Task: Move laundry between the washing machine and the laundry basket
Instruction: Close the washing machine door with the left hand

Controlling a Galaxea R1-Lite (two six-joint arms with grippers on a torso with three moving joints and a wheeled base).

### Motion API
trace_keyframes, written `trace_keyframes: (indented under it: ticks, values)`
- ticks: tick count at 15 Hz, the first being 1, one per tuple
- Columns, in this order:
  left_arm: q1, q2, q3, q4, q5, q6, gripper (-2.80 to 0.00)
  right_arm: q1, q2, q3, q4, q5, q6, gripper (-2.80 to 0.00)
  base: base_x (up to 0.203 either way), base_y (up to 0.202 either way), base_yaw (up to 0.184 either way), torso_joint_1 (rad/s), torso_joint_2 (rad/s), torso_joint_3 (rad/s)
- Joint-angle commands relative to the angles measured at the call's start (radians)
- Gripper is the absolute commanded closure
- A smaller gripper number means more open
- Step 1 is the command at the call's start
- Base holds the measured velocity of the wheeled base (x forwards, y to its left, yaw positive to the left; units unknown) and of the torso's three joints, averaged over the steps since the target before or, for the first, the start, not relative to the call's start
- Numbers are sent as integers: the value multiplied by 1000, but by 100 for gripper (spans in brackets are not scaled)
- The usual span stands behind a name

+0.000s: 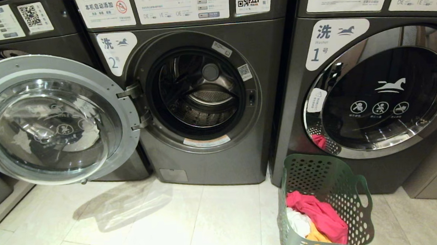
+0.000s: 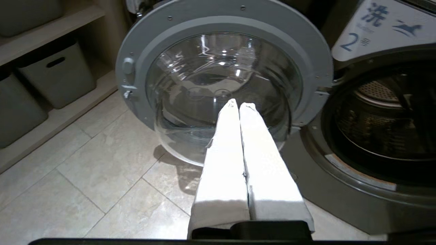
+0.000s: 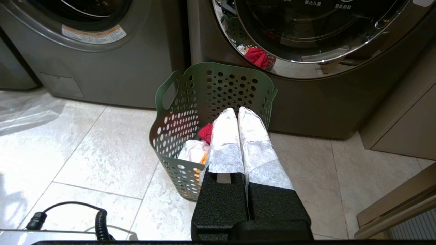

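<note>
Below closed right claw point(image 3: 237, 110): laundry basket point(image 3: 190, 102) holding laundry point(image 3: 195, 151).

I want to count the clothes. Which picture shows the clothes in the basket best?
The head view: it looks down into the basket, showing pink, white and orange clothes. In the right wrist view the shut right gripper covers most of the clothes. The left wrist view shows none.
</note>
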Motion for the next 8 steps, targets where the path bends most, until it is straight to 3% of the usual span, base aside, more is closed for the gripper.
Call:
trace_keyframes:
  ticks: [1, 8]
  values:
    - [0, -35, 12, 1, -31, 16, 0, 0, 2, 0, -1, 1, 2, 0, 0, 0, 0, 0, 0, 0]
    - [-36, -42, 18, 2, -33, 70, 0, 0, 2, 0, -1, -1, 8, 0, 0, 0, 0, 0, 0, 0]
